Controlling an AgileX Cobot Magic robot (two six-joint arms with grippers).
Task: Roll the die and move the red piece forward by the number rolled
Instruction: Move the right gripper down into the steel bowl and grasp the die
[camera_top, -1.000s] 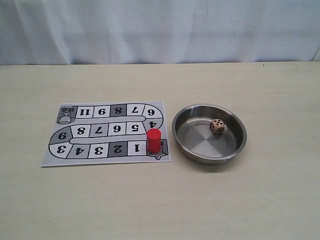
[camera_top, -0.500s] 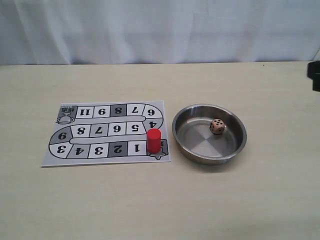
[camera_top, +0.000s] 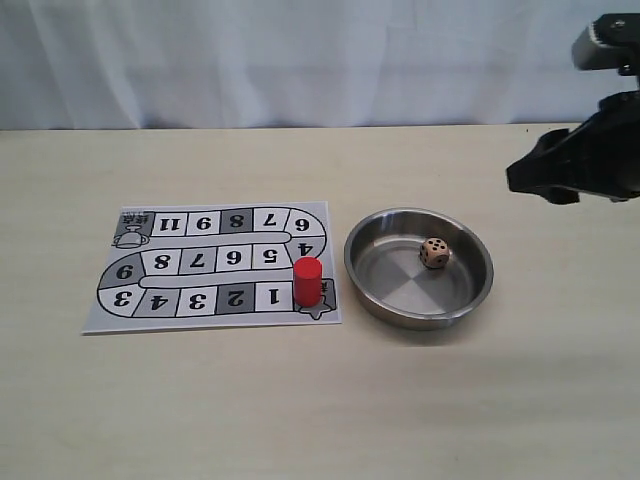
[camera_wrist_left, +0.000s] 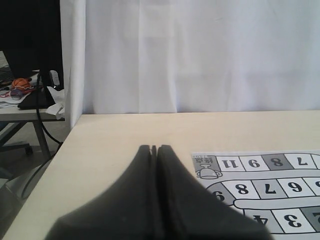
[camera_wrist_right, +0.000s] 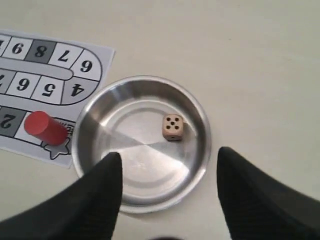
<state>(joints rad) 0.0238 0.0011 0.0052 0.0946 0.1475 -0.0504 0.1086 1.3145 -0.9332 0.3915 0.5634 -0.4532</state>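
The tan die (camera_top: 434, 252) (camera_wrist_right: 172, 127) rests inside a round steel dish (camera_top: 370, 285) (camera_wrist_right: 200, 165), five pips up in the right wrist view. The red piece (camera_top: 307, 281) (camera_wrist_right: 45, 127) stands upright on the star start square of the printed board (camera_top: 150, 315) (camera_wrist_right: 97, 55), next to square 1. My right gripper (camera_top: 522, 180) (camera_wrist_right: 169, 155) hangs open in the air at the right, above and behind the dish, holding nothing. My left gripper (camera_wrist_left: 154, 148) is shut and empty, well short of the board; the exterior view does not show it.
The pale wooden table (camera_top: 320, 400) stretches all round the board and dish. A white curtain (camera_top: 300, 60) closes off the back. Past the table's left edge, the left wrist view shows a desk with clutter (camera_wrist_left: 25, 95).
My right arm has come into the exterior view from the right edge and moved left toward the dish. Die, red piece and board have not moved.
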